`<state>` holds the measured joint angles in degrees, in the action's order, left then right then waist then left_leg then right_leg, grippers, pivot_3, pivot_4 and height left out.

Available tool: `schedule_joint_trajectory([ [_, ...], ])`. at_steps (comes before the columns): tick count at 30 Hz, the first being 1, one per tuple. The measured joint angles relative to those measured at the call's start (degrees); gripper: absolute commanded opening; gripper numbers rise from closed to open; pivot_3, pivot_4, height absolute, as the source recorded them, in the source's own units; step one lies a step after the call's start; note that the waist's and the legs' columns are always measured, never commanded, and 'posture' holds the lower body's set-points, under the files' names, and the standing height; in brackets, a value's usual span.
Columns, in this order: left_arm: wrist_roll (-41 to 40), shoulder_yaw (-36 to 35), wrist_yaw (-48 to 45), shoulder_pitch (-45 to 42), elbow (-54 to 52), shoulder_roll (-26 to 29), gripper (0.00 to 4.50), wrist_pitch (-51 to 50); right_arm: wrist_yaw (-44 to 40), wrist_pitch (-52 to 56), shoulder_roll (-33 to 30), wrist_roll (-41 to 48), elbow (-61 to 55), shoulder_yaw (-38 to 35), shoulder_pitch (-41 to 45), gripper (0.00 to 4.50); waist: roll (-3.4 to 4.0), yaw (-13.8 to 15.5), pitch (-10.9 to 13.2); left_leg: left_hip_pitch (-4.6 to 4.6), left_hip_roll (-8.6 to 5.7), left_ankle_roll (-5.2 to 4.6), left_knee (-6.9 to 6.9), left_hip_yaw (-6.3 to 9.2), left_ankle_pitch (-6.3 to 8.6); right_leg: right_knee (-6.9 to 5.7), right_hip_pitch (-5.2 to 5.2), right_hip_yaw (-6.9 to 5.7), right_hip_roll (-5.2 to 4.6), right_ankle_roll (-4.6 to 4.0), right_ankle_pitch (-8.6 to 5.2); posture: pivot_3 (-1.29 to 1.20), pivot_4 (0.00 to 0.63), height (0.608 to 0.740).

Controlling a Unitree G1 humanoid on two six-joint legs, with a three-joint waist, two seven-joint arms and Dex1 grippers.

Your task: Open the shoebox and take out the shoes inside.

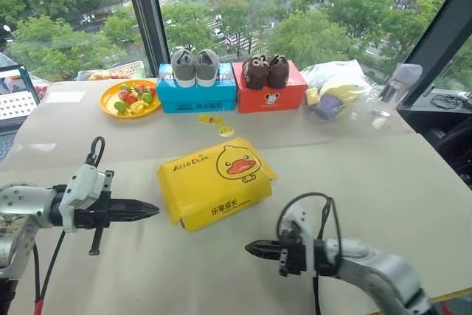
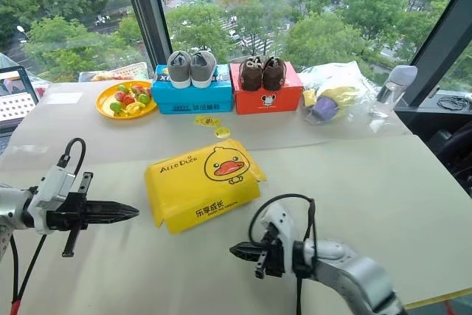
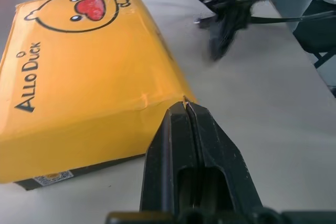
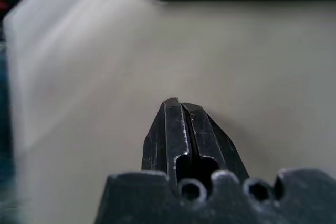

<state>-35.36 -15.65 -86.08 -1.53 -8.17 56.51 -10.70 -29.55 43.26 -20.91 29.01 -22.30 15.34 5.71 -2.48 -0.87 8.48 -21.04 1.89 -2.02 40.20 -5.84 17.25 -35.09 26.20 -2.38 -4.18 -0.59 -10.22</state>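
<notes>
three shoeboxes [image 1: 215, 180], two pairs of shoes [image 1: 195, 67], one fruit plate [image 1: 130, 99], one bottle [image 1: 398, 80].

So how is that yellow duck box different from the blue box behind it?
The yellow shoebox lies alone and askew near the middle of the table, between the two shut pincers, with nothing on its lid. The blue box sits square at the back by the window, touching a red box, with a grey pair of shoes on top. The yellow one has a cartoon duck; the blue one only small lettering. Both are closed.
</notes>
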Motion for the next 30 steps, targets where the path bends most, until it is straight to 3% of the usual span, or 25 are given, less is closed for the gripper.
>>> schedule_joint_trajectory([
  [5, -0.02, -0.29, -0.1, 0.0, 0.0, 0.4, 0.04, -0.69, 8.89, -6.77, 7.13, -7.15, 5.55, -0.1, 1.15, 0.0, 0.06, 0.57, 0.04, 0.0, -0.03, 0.0, 0.01, 0.04, -0.26, -0.05, -0.01, 0.02, -0.06, -0.04, 0.04, 0.0, 0.15, 0.731],
  [14, 0.04, -0.18, -0.31, -1.54, 0.22, 0.44, 0.04, -0.7, 8.67, -9.31, 13.08, -4.15, 5.52, -4.73, -1.95, 0.0, -0.02, 0.65, -0.01, -0.05, -0.03, 0.0, -0.08, 0.08, -0.27, -0.06, 0.03, 0.01, -0.05, -0.09, 0.09, 0.0, 0.15, 0.731],
  [20, 0.39, 0.33, -0.32, -2.96, 1.12, 0.42, 0.04, -0.69, 6.86, -7.58, 13.29, -0.65, 3.88, -5.4, -0.02, 0.0, 0.08, 0.12, 0.06, -0.08, -0.04, 0.02, -0.25, 0.08, -0.26, -0.03, 0.12, 0.02, -0.01, -0.1, 0.11, 0.0, 0.15, 0.731],
  [30, -0.15, -1.41, 0.33, -1.88, -0.29, 0.9, 0.04, -2.48, 3.56, 0.86, 8.38, 9.22, -3.42, -9.9, 16.79, 0.0, 0.14, 0.06, 0.13, -0.12, -0.05, 0.04, -0.34, 0.13, -0.26, 0.01, 0.17, -0.01, 0.03, 0.01, 0.23, 0.0, 0.15, 0.731],
])
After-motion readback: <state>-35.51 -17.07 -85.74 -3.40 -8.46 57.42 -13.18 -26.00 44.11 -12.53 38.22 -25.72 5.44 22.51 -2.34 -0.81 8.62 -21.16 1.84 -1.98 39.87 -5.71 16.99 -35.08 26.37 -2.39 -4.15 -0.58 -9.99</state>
